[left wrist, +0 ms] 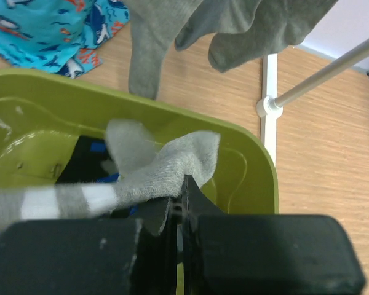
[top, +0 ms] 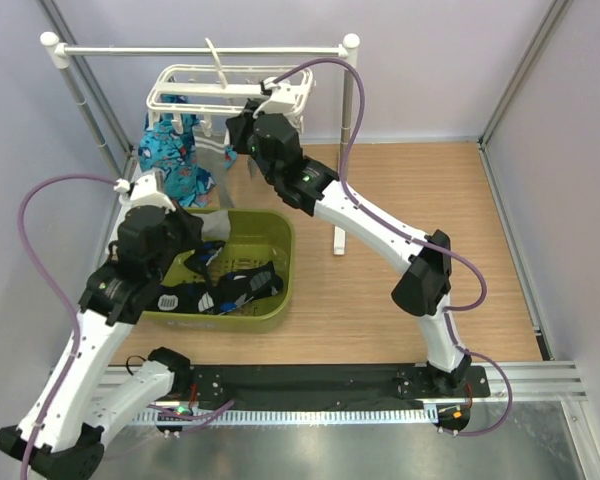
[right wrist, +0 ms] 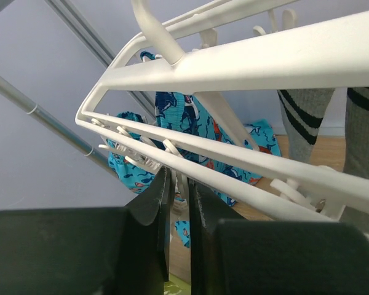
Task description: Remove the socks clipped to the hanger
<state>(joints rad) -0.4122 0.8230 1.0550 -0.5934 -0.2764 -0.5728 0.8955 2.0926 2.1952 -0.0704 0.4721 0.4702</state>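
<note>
The white grid hanger (top: 230,92) hangs by its hook from the rail; it also fills the right wrist view (right wrist: 246,58). A blue patterned cloth (top: 175,165) and grey socks with black-striped cuffs (right wrist: 304,117) hang from its clips. My right gripper (top: 238,128) is up at the hanger's underside, and its jaws (right wrist: 179,178) are closed on a small white clip. My left gripper (top: 195,240) is shut on a grey sock with a striped cuff (left wrist: 154,169) and holds it over the green basket (left wrist: 246,160). Black socks (top: 230,288) lie in the basket.
The white pole rail stand (top: 200,47) spans the back, with its foot (left wrist: 269,104) on the wooden table right of the basket. Grey socks (left wrist: 234,24) dangle just above and beyond the left gripper. Purple walls close in on both sides.
</note>
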